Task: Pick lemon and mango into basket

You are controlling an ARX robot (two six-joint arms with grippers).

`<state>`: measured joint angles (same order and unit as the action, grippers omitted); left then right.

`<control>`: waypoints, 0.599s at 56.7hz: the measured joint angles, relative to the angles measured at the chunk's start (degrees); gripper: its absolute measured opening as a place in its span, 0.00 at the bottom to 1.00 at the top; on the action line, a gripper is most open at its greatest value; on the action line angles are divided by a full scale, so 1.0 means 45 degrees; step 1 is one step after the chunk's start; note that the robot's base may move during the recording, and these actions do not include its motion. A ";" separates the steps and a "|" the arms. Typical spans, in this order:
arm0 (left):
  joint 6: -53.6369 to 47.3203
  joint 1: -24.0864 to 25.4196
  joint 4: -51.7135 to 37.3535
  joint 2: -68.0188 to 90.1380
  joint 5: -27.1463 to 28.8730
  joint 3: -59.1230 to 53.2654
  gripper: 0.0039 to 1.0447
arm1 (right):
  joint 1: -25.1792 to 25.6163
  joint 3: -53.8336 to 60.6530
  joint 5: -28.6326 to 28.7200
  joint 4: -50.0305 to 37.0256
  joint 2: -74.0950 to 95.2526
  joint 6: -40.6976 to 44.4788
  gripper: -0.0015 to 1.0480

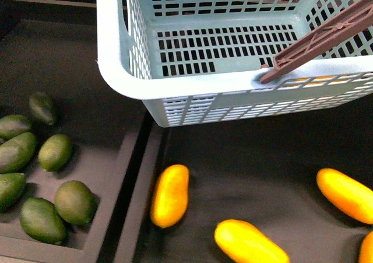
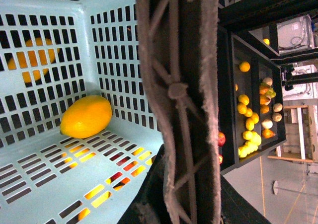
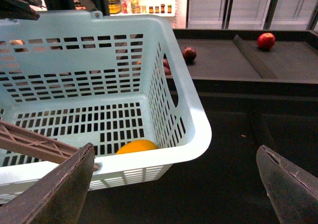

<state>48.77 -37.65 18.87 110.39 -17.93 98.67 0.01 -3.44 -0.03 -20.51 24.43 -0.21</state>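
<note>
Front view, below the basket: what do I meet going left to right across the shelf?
Dark green oval fruits → raised divider → leftmost mango → middle mango → right mango.

No legible text, labels or numbers; distant shelf bottles [image 3: 130, 6] too small and blurred.

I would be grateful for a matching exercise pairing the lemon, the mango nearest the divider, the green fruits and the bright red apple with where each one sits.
Things:
1. lemon
2. mango
3. green fruits
4. red apple

Places:
A. in the compartment left of the divider
B. on the basket floor
C. on a distant dark shelf, seen in the right wrist view
D. on the dark surface below the basket, just right of the divider

Pairs: 1-B, 2-D, 3-A, 4-C
</note>
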 joint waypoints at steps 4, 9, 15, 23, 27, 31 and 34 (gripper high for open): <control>-0.0019 0.0073 0.0000 0.0000 0.0034 0.0000 0.06 | 0.0005 0.0000 0.0078 0.0000 0.0005 0.0005 0.92; -0.0015 0.0233 0.0000 -0.0005 0.0223 0.0000 0.06 | 0.0000 0.0000 0.0087 0.0000 -0.0015 0.0000 0.92; -0.0121 0.0228 0.0000 0.0000 0.0282 0.0000 0.06 | 0.0000 0.0000 0.0049 0.0000 0.0000 0.0000 0.92; -0.0058 0.0083 0.0000 0.0000 0.0024 0.0000 0.06 | 0.0151 -0.2497 -0.3551 0.5877 0.2040 -0.3026 0.92; -0.0039 -0.0010 0.0000 0.0000 -0.0078 0.0000 0.06 | 0.1316 -0.3254 -0.3381 0.7699 0.3147 -0.3978 0.92; -0.0019 -0.0034 0.0000 0.0010 -0.0155 0.0000 0.06 | 0.3011 -0.3371 -0.2259 0.7363 0.4303 -0.4051 0.92; 0.0058 -0.0039 0.0000 0.0010 -0.0219 0.0000 0.06 | 0.4007 -0.3473 -0.1598 0.6698 0.5061 -0.3832 0.92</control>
<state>49.04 -37.82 18.87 110.43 -18.92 98.67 18.04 -19.07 -7.22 9.63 47.20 -17.45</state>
